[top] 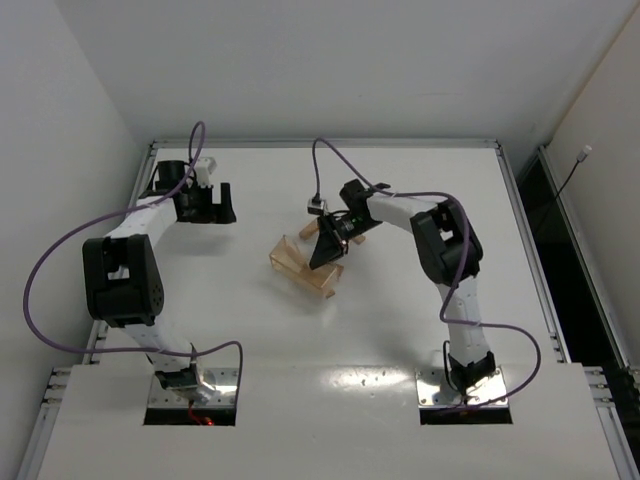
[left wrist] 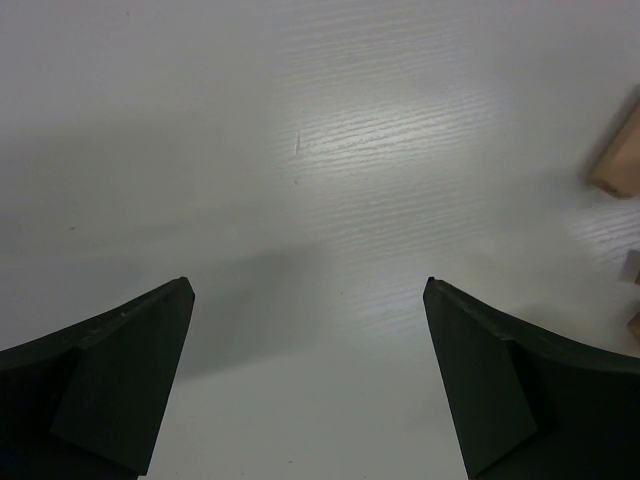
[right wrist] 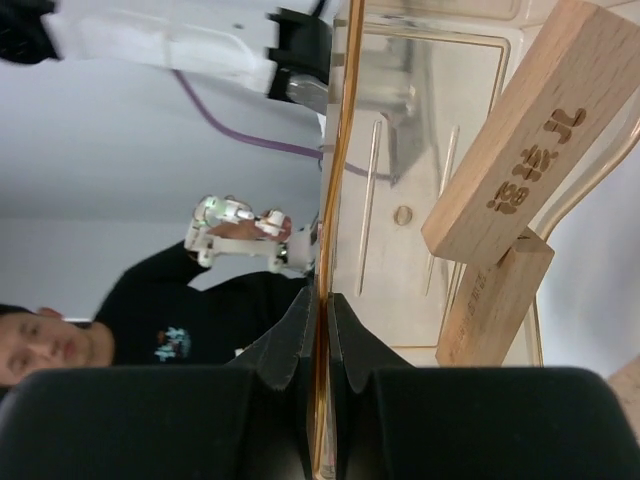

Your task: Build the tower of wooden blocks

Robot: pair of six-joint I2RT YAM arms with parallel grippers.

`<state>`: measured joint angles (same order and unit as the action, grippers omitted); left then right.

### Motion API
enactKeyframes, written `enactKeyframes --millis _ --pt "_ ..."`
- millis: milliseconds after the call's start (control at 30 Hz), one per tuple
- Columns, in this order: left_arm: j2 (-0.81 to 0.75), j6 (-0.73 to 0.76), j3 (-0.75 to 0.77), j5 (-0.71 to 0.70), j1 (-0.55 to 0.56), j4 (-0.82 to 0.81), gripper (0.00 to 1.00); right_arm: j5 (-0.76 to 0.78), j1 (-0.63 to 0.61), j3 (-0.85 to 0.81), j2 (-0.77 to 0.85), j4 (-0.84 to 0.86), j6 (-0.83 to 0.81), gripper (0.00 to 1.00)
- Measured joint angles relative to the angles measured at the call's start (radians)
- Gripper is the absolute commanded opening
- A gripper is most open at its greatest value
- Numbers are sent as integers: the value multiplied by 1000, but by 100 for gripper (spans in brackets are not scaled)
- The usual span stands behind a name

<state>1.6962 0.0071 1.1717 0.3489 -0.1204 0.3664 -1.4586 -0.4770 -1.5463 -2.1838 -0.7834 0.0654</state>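
- The right jaws are closed on the thin upright wall of the translucent orange tray (right wrist: pixel 337 150). The wall edge runs straight out from between them.
- Just to the right of the right jaws, past the gripped wall, two wood blocks (right wrist: pixel 525 140) are seen. The upper block bears engraved characters and lies tilted, with its lower end over the end of the second block (right wrist: pixel 495 300).
- It cannot be told from the wrist view whether these blocks lie inside the tray or behind its translucent wall.
- Farther out, to the left of the right jaws, a person in a dark top (right wrist: pixel 150 320) is seen. The white links of the left arm (right wrist: pixel 150 45) cross the upper corner.
- The left jaws are spread wide, with nothing between them. They are held above the bare white worktop (left wrist: pixel 330 180).
- Far to the right of the left jaws, at the frame edge, the end of another tan block (left wrist: pixel 618 160) lies on the worktop, well apart from the jaws.
- In the top view, the right arm (top: pixel 400 210) is extended toward the middle of the worktop, and the tray is located at its jaws. One tan block (top: pixel 356 237) is visible just beside those jaws.
- The left jaws are positioned at the far left of the worktop, well apart from the tray and the blocks.
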Motion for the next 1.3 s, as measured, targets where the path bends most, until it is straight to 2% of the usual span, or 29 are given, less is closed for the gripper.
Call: enactKeyframes --millis 167,233,300,433,533,633,733,967,1167,1233,1300 --pt "0 0 0 5 0 -1 100 33 -19 -10 -67 -63 2 0" --pt "0 0 0 7 0 -2 100 45 -21 -90 -66 -88 28 0" --pt "0 0 -1 7 0 -2 100 41 -23 -161 -40 -44 47 0" --pt "0 0 -4 8 0 -7 100 -3 -25 0 108 44 41 0" --pt "0 0 -5 8 0 -8 100 -4 -34 63 42 10 16 0" --pt "-1 0 -6 9 0 -9 100 17 -42 52 -47 -31 -4 0" --pt "-3 0 -16 11 0 -10 100 21 -45 37 -54 -58 -14 0" --pt "-4 0 -21 19 0 -14 100 15 -48 -51 37 -29 18 0" --pt "-10 -1 -33 27 0 -21 100 10 -45 -13 112 -15 -3 0" --pt "-30 -2 -52 26 0 -27 100 63 -29 -45 113 -60 -34 0" --pt "-52 -7 -66 24 0 -32 100 185 -2 -136 111 -137 -93 0"
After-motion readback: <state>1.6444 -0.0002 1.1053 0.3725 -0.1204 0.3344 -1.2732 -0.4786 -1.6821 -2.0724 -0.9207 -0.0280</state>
